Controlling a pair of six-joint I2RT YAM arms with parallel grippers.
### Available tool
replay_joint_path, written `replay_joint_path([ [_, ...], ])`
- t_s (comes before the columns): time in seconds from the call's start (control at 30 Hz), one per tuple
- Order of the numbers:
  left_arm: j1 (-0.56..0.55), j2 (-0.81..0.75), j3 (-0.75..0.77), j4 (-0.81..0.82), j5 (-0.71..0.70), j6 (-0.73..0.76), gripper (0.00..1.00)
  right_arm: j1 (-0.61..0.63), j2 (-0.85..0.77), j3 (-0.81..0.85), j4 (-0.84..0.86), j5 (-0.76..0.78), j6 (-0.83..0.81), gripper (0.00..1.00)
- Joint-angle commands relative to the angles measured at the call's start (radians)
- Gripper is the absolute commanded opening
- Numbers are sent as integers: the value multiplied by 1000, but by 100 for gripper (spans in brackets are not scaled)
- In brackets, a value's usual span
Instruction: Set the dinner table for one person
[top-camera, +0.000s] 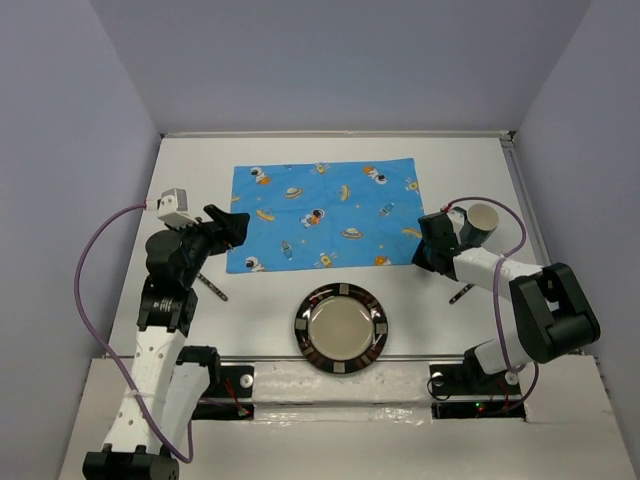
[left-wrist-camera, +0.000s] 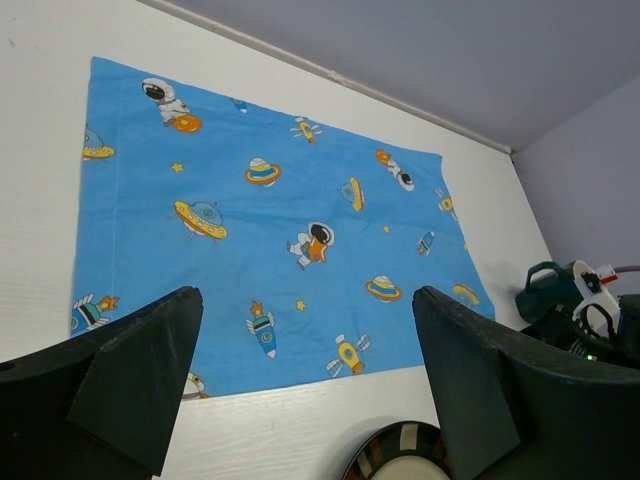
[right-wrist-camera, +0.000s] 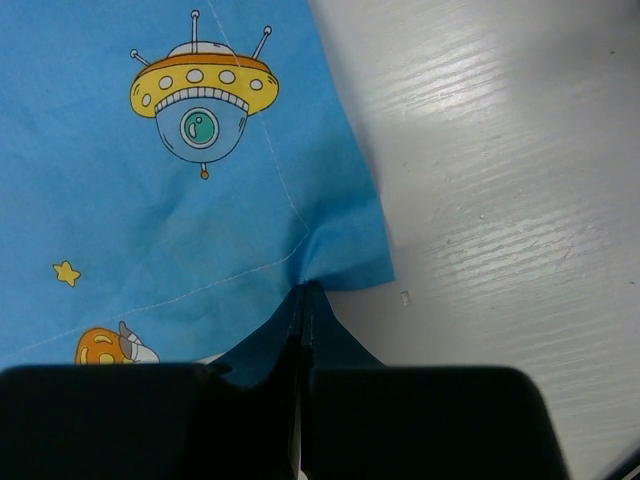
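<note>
The white dinner table carries a blue cartoon-printed placemat lying flat at its back middle. My right gripper is shut on the placemat's near right corner; in the right wrist view the cloth puckers where the closed fingertips pinch it. My left gripper is open and empty, held above the placemat's left edge. In the left wrist view its fingers stand wide apart over the placemat. A dark-rimmed plate with a cream centre sits in front of the placemat.
A dark green cup with a cream inside stands just right of my right wrist; it also shows in the left wrist view. One utensil lies by my left arm and another by my right arm. The table's metal rim runs along the right.
</note>
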Motion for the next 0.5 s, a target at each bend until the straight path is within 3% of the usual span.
replay_joint_path([
  [0.0,-11,-37,40,0,17,52,98,5,2,11,-32,-10,-6,0],
  [0.47,-13,-36,45,2,12,57,99,5,-61,-15,-90,-49,11,0],
])
